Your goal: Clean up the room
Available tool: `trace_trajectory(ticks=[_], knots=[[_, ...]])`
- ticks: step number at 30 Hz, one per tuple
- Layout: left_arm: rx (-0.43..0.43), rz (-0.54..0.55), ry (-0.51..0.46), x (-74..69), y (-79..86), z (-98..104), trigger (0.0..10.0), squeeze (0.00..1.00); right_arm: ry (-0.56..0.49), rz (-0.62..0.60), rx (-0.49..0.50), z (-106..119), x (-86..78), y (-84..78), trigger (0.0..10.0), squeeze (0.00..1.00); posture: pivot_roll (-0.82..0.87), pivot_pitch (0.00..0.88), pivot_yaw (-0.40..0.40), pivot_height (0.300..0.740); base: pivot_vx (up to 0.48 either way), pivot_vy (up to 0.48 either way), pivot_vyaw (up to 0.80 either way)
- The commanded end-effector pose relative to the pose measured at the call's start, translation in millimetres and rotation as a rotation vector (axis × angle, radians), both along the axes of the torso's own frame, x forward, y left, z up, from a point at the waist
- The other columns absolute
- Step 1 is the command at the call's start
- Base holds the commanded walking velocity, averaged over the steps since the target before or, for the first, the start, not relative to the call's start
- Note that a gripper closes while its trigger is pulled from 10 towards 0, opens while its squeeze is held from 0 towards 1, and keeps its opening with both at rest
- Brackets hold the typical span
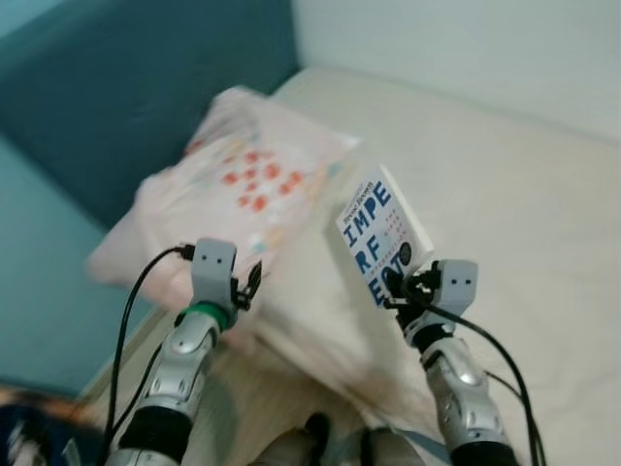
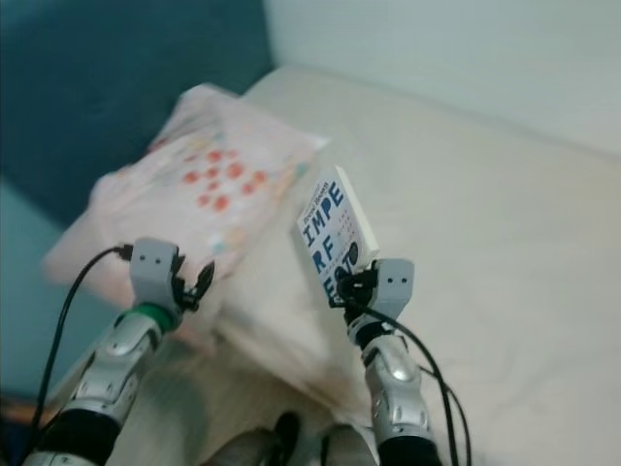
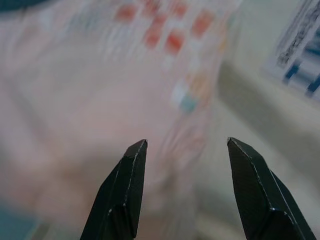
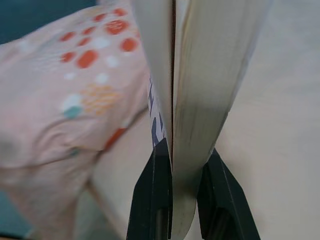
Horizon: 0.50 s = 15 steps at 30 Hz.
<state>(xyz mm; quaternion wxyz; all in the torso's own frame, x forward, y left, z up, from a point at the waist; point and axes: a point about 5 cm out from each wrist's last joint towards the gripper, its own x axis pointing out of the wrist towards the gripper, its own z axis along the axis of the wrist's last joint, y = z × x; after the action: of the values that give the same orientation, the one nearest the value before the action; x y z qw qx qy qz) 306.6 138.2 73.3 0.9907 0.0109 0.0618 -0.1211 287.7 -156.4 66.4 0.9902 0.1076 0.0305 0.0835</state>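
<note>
Nearest you: two silver arms. Behind them, by size:
- Bed (image 1: 524, 194): cream sheet against a teal headboard (image 1: 126, 87).
- Pillow (image 1: 233, 194): pink, orange dots, on the bed at your left.
- Book (image 1: 380, 238): white, blue lettering, held tilted above the sheet beside the pillow.
- Right hand (image 1: 400, 283): clenched on the book's lower edge.
- Left hand (image 3: 185, 175): released, fingers spread, by the pillow.
</note>
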Motion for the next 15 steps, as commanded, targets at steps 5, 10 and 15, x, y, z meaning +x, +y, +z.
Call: trace_trajectory(ticks=[5, 10, 15], knots=[[0.027, -0.006, 0.031, -3.4, 4.2, -4.7, 10.0, 0.0, 0.003, 0.016, 0.019, -2.7, -4.8, 3.0, 10.0, 0.0, 0.05, 0.154, 0.149, 0.74, 0.0, 0.0, 0.8], [0.035, -0.012, 0.054, -2.9, 6.9, -5.3, 10.0, 0.0, 0.015, 0.018, 0.026, -5.5, -6.9, 2.3, 10.0, 0.0, 0.05, 0.156, 0.151, 0.74, 0.0, 0.0, 0.8], [0.048, -0.034, 0.085, -4.1, 5.8, -8.0, 10.0, 0.0, 0.026, 0.007, 0.032, -7.6, -8.0, -0.5, 10.0, 0.0, 0.05, 0.158, 0.152, 0.74, 0.0, 0.0, 0.8]])
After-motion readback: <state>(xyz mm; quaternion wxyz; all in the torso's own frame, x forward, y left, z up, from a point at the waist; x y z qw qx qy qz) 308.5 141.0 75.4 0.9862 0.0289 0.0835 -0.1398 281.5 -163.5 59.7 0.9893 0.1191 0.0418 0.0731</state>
